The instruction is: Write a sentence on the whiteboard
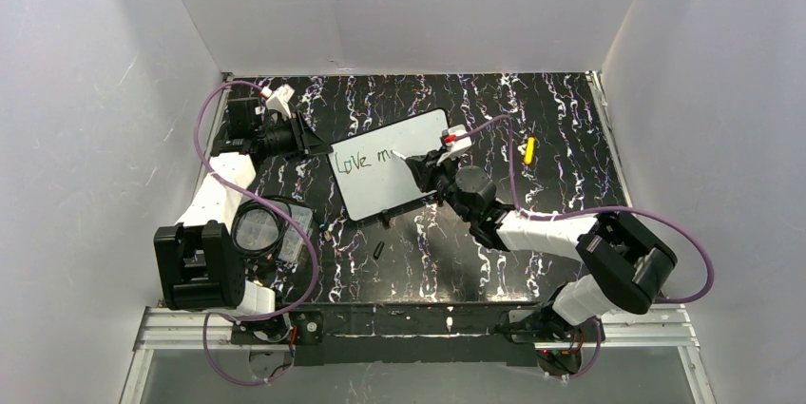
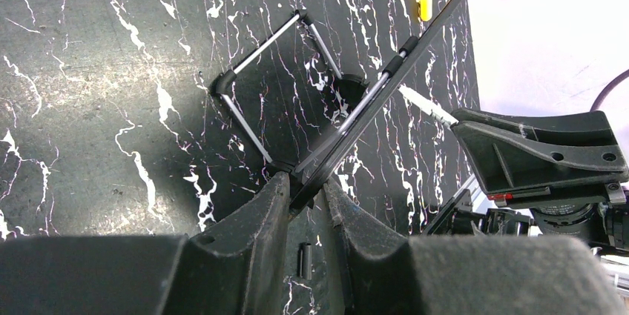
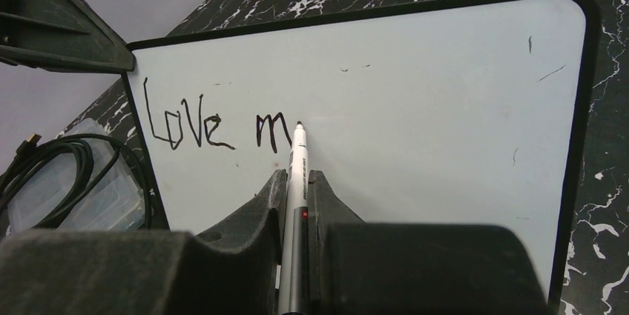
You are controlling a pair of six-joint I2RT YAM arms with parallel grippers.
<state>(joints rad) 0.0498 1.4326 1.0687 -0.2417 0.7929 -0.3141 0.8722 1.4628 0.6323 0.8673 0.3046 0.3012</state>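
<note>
The whiteboard (image 1: 380, 192) stands tilted in the middle of the black marbled table, with "Love m" written in black along its top. My left gripper (image 1: 316, 143) is shut on the board's left edge. In the left wrist view the board (image 2: 386, 74) shows edge-on, its black rim pinched between the fingertips of my left gripper (image 2: 304, 185). My right gripper (image 1: 425, 164) is shut on a white and silver pen (image 3: 298, 158). In the right wrist view this gripper (image 3: 297, 176) faces the whiteboard (image 3: 430, 107), and the pen's black tip touches the board just right of the "m".
A yellow object (image 1: 529, 149) lies on the table to the board's right. A small black cap (image 1: 378, 250) lies in front of the board. A clear plastic box (image 1: 295, 233) with a coiled cable sits near the left arm. White walls close in three sides.
</note>
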